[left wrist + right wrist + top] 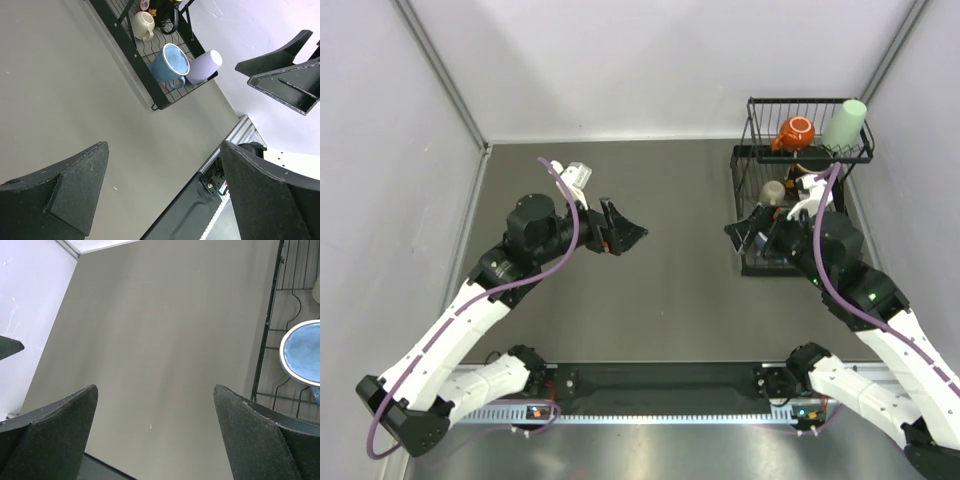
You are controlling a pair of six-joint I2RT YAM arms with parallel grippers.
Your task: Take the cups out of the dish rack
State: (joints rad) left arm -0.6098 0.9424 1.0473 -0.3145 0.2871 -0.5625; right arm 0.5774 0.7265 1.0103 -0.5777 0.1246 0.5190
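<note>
The black wire dish rack point(800, 99) stands at the far right of the table. On its raised basket lie an orange mug point(794, 132) and a pale green tumbler point(846, 124); a beige mug point(772, 191) sits lower down. The left wrist view shows the rack point(125, 50) holding a blue mug point(170, 62), a lavender tumbler point(205, 66), the beige mug point(142, 25) and part of a black floral mug point(165, 10). My right gripper point(745, 235) hovers open at the rack's left edge, the blue mug point(302, 352) just to its right. My left gripper point(625, 232) is open over mid-table, holding nothing.
White enclosure walls close in on the left, back and right. The black base rail point(660, 385) runs along the near edge between the two arm bases. Grey tabletop point(680, 200) lies between the two grippers.
</note>
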